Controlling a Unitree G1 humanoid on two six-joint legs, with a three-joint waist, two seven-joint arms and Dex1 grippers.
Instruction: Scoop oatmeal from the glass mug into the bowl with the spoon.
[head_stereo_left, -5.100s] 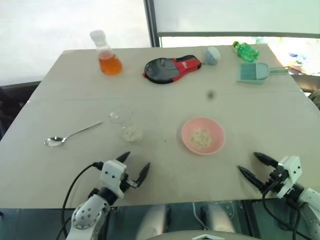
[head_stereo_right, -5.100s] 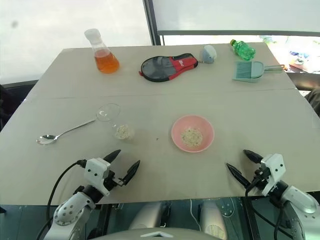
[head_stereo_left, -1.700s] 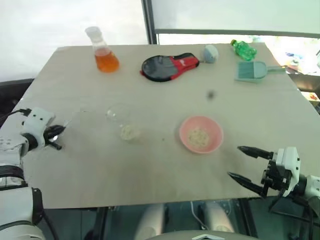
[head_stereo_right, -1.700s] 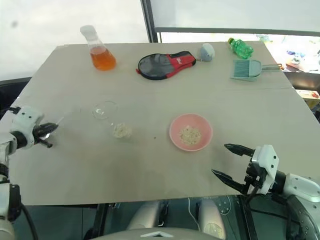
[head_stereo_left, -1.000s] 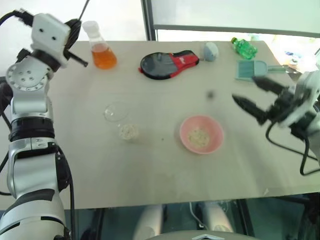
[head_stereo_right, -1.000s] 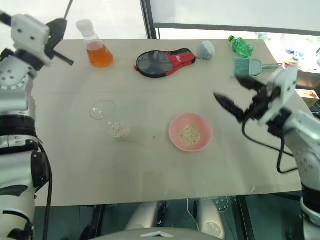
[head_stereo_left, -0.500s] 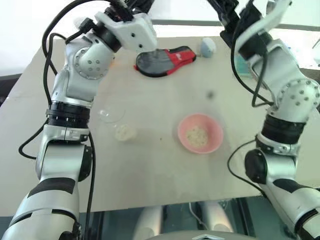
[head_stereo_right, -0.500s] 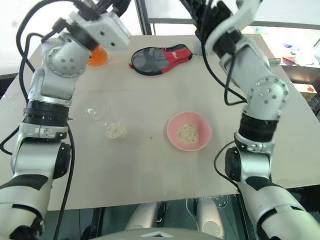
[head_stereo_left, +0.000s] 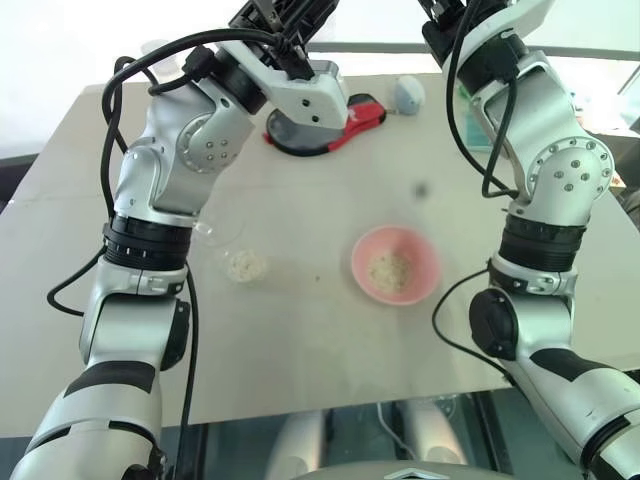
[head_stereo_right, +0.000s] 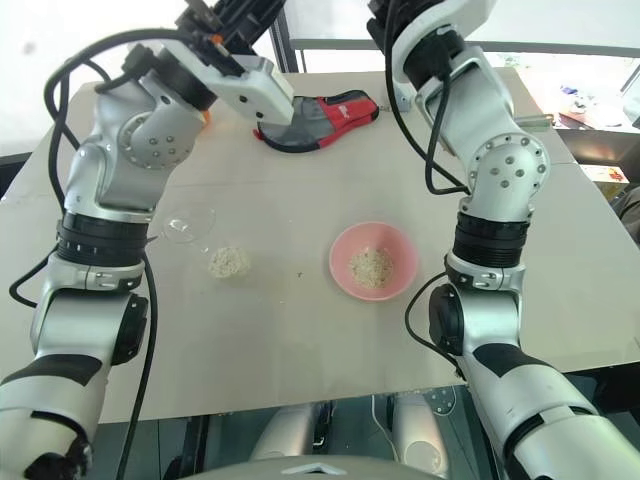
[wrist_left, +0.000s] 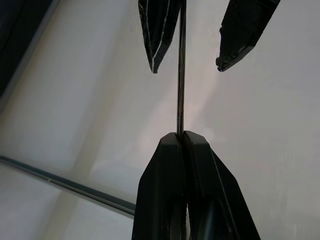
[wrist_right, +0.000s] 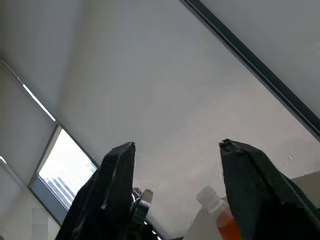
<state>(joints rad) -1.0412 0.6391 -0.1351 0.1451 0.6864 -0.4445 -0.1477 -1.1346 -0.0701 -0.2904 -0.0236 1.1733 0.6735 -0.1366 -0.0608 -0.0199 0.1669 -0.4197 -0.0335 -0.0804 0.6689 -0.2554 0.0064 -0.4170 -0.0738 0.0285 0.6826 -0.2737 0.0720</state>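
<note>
- Left gripper (wrist_left: 181, 134): jaws clamped tight on the thin handle of the spoon (wrist_left: 181, 75), raised high above the table (head_stereo_left: 300, 330).
- Right gripper (wrist_right: 176, 145): jaws parted, flanking the handle's far end without contact.
- Glass mug (head_stereo_right: 189, 226): on the table, oatmeal (head_stereo_right: 229, 261) heaped inside it.
- Bowl (head_stereo_right: 373, 262): pink, holding oatmeal, well apart from the mug.

One bowl (head_stereo_left: 394, 266), one spoon (wrist_left: 181, 75) (thin handle).

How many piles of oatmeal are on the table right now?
2. One oatmeal pile lies in the pink bowl; the other sits in the glass mug, left of it. Part of the table is hidden.
</note>
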